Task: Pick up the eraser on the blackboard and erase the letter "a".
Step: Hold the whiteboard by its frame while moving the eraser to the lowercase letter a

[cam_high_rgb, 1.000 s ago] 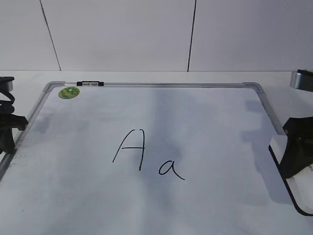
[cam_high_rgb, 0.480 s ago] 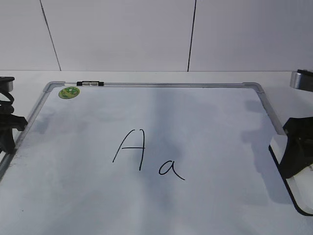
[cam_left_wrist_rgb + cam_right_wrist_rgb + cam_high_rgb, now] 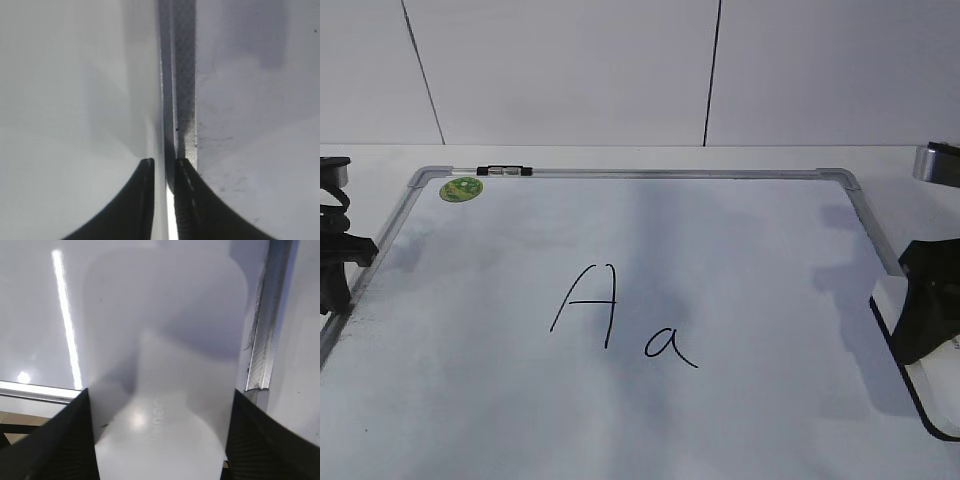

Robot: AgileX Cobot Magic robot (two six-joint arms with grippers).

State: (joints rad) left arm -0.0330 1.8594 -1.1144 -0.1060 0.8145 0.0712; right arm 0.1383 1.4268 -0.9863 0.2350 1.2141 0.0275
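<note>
The blackboard (image 3: 750,250) is a white board in a silver frame that lies flat. Near its middle stands the small letter "a" (image 3: 668,346). The white eraser (image 3: 932,398) lies at the board's right edge. My right gripper (image 3: 926,318) stands over it. In the right wrist view the eraser (image 3: 165,335) fills the space between the two fingers of the right gripper (image 3: 160,391), which press on its sides. My left gripper (image 3: 335,275) is at the board's left edge. In the left wrist view, the left gripper (image 3: 164,161) stands nearly closed round the frame's edge (image 3: 186,100).
A taller capital "A" (image 3: 588,305) stands just left of the small letter. A round green sticker (image 3: 461,188) and a black clip (image 3: 505,171) sit at the board's far left corner. A tiled wall rises behind the table.
The left gripper's fingers have shifted slightly at the frame's edge. The right gripper, the eraser and the letters stand as before.
</note>
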